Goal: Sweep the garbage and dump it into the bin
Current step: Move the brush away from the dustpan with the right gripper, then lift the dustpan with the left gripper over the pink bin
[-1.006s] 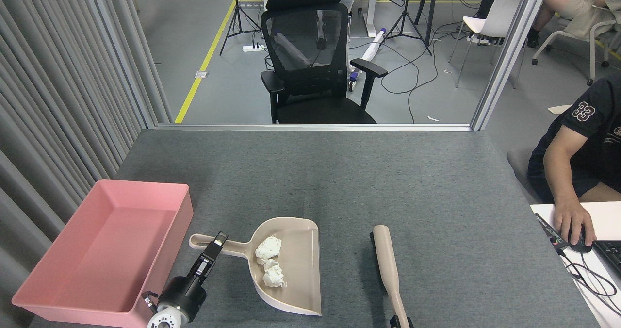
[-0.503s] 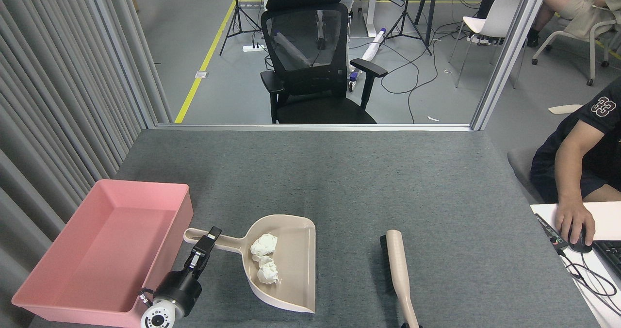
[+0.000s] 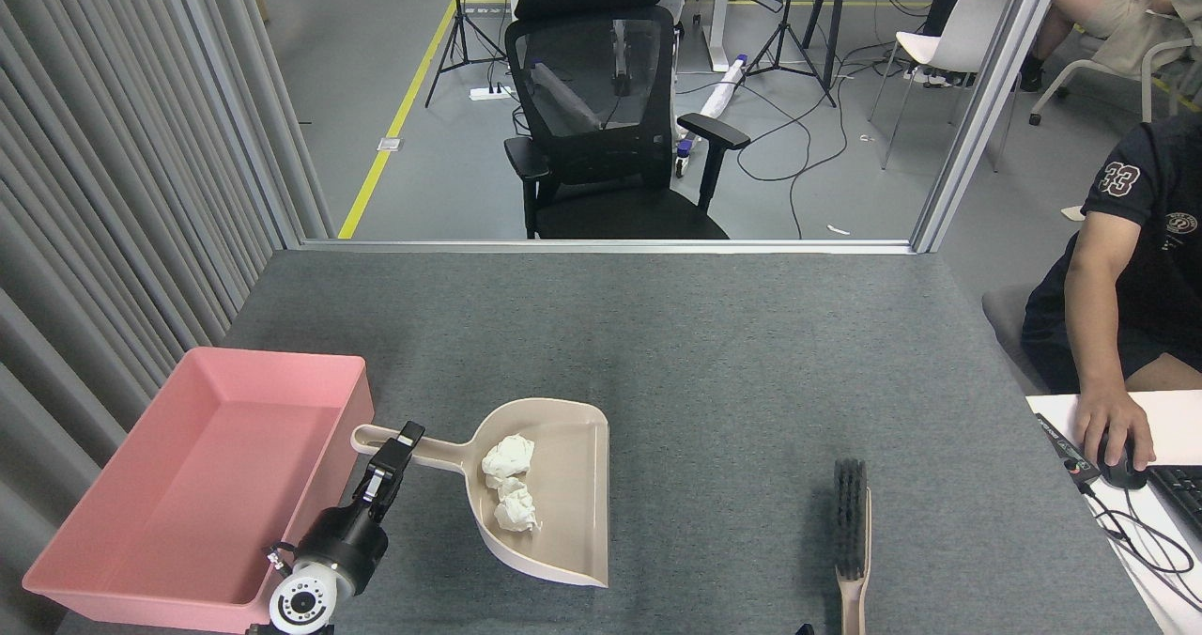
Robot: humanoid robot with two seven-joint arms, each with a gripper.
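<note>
1 beige dustpan [image 3: 563, 494] held just above the grey table [image 3: 714, 353], with 2 white tissue wads [image 3: 510, 480] lying touching inside it near the handle side. 1 pink bin [image 3: 122, 560] just left of the handle, nothing in it. Left gripper [image 3: 394, 440] clamped on the dustpan handle. 1 brush [image 3: 851, 536] lying on its side, bristles facing left, well right of the dustpan. Right gripper out of view. 1 person [image 3: 1127, 278] seated at right, hand on a mouse [image 3: 1122, 473].
</note>
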